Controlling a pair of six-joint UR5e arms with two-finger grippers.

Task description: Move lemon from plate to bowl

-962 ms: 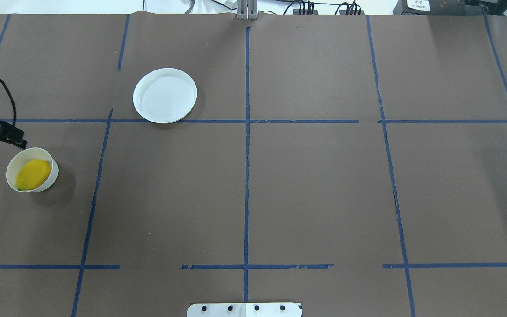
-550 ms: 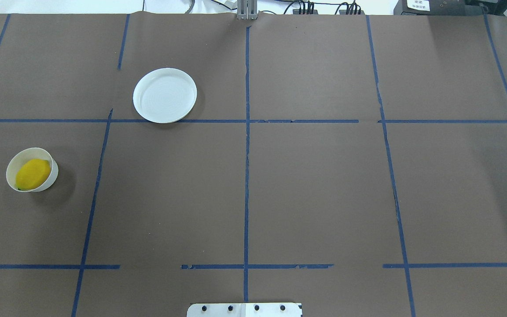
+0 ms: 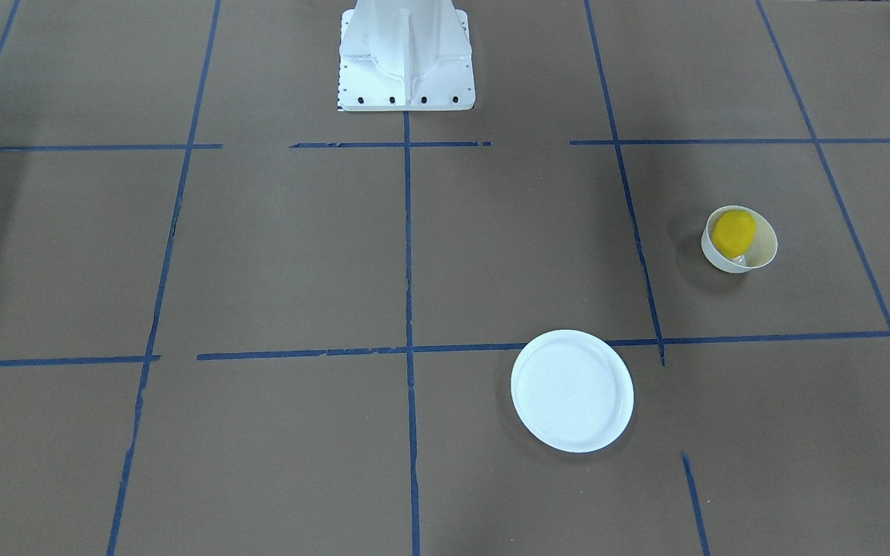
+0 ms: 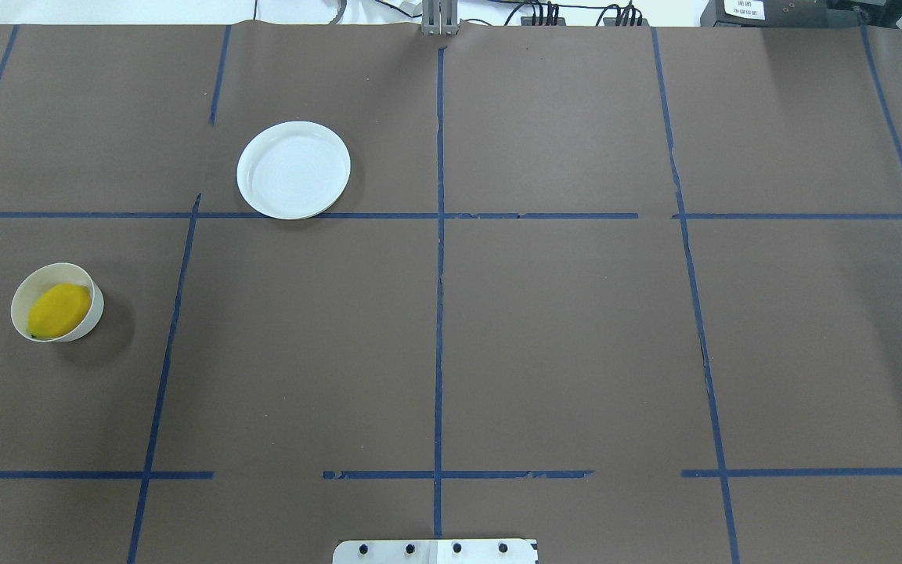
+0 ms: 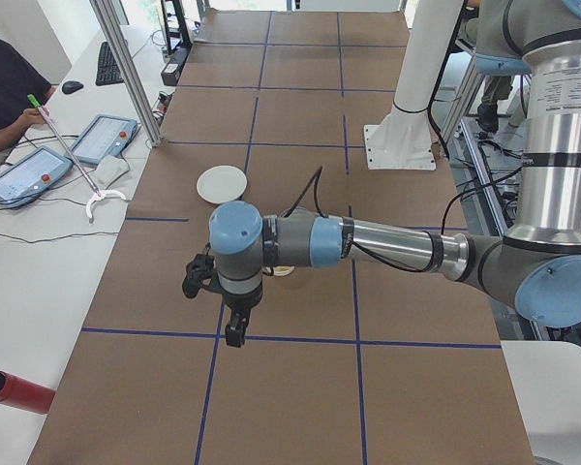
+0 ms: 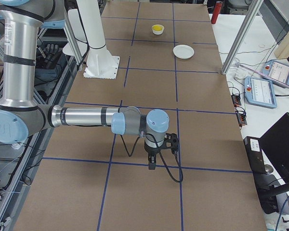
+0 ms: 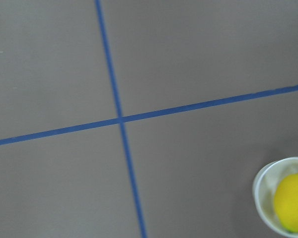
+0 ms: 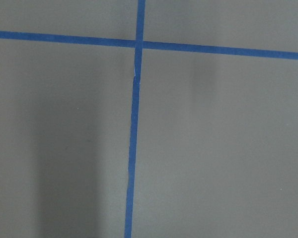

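Observation:
The yellow lemon (image 4: 59, 310) lies inside the small white bowl (image 4: 95, 312) at the table's left side. It also shows in the front view as lemon (image 3: 733, 230) in bowl (image 3: 763, 249), and in the left wrist view as lemon (image 7: 293, 201) in bowl (image 7: 261, 187). The flat white plate (image 4: 294, 169) is bare; it also shows in the front view (image 3: 572, 390). My left gripper (image 5: 234, 335) shows only in the exterior left view, near the bowl; I cannot tell whether it is open or closed. My right gripper (image 6: 151, 166) shows only in the exterior right view, far from both dishes; I cannot tell whether it is open or closed.
Brown paper with blue tape lines covers the table (image 4: 561, 329). The robot's white base (image 3: 405, 54) stands at the table's near middle edge. Operator tablets (image 6: 260, 90) and a person (image 5: 5, 92) are beside the table.
The left gripper, at the overhead view's left edge above the bowl one second ago, has left that view. The lemon, bowl and plate have not moved.

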